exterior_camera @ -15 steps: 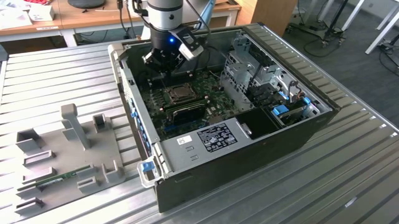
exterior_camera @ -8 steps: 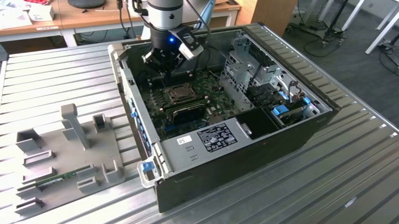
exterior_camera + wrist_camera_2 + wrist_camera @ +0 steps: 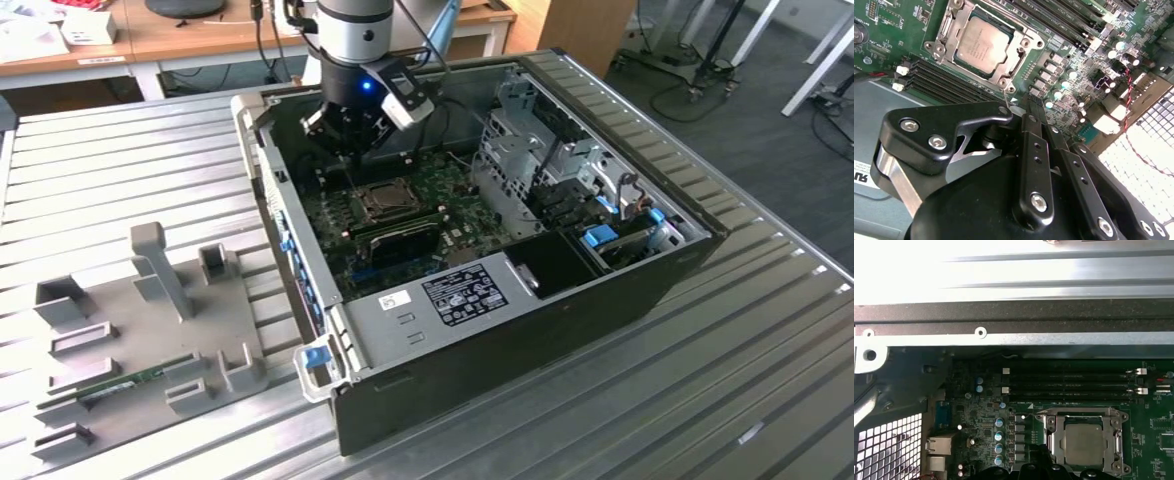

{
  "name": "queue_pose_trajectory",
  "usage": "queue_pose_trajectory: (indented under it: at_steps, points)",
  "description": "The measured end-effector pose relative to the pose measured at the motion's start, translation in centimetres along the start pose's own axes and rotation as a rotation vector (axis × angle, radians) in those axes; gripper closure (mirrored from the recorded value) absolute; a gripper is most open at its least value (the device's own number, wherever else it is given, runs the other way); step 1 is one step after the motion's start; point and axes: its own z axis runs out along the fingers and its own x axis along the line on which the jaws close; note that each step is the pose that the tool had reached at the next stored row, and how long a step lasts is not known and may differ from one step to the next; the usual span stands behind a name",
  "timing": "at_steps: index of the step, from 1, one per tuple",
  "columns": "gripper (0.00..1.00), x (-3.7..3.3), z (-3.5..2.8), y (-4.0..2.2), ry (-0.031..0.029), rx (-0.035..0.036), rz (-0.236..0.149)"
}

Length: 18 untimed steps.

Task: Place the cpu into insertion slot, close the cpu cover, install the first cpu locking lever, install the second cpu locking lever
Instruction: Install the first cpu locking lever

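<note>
The cpu [image 3: 981,44] [image 3: 1083,442] lies flat in the insertion slot [image 3: 384,198] on the green board inside the open computer case [image 3: 641,290]. The cpu cover [image 3: 1022,54] [image 3: 1051,440] is down over it, framing the silvery-tan face. My gripper [image 3: 350,152] [image 3: 1015,112] hangs inside the case just beyond the socket's corner, low over the board, with its fingers together and nothing seen between them. A thin wire locking lever [image 3: 1005,97] runs from that socket corner up to the fingertips. In the first wrist view the gripper [image 3: 1054,472] is a dark edge beside the socket.
Long black memory slots [image 3: 949,82] [image 3: 1069,382] flank the socket. A drive cage [image 3: 534,150] and the case walls [image 3: 274,190] close in the work space. A grey fixture plate [image 3: 147,330] with upright posts lies on the ribbed metal table at the exterior view's left.
</note>
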Motion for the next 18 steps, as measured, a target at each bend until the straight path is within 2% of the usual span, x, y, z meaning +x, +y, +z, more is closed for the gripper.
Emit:
queue_pose_trajectory:
  at_steps: [11, 18]
  points:
    - [0.9, 0.01, 0.01, 0.0, 0.0039, -0.0001, 0.0]
    - [0.9, 0.73, 0.02, -0.01, 0.0025, -0.0001, 0.0]
